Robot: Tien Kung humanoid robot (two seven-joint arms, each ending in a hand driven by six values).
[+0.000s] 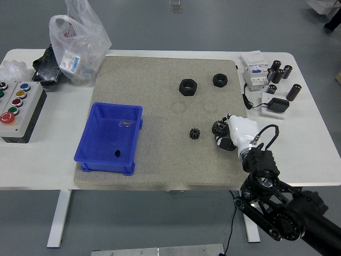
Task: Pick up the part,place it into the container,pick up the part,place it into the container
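- Gears first: a small black gear (194, 133) lies alone on the grey mat (160, 80), right of the blue container (88, 144), and a second black gear (218, 127) sits just right of it, right at the robot's fingertips.
- The right hand (230, 134), white-shelled on a black arm coming in from the near right corner, is down on the mat's right edge, its dark fingers curled around that second gear; how firm the grip is, I cannot tell.
- The blue container sits on the near left part of the mat, open side up, with one small dark piece (117, 154) on its floor near the front wall.
- Two larger black nuts rest on the far part of the mat: the bigger one (188, 87) to the left, the smaller one (220, 80) just right of it, apart from each other.
- Off the mat at the far right of the white table (314, 149), there is a white electrical unit (254, 72), a cluster of dark cylinders (279, 72) and a small black block (277, 104).
- At the left edge sits a grey button box (18, 109) with coloured buttons; beyond it, a clear plastic bag (80, 45) stands at the mat's far left corner.
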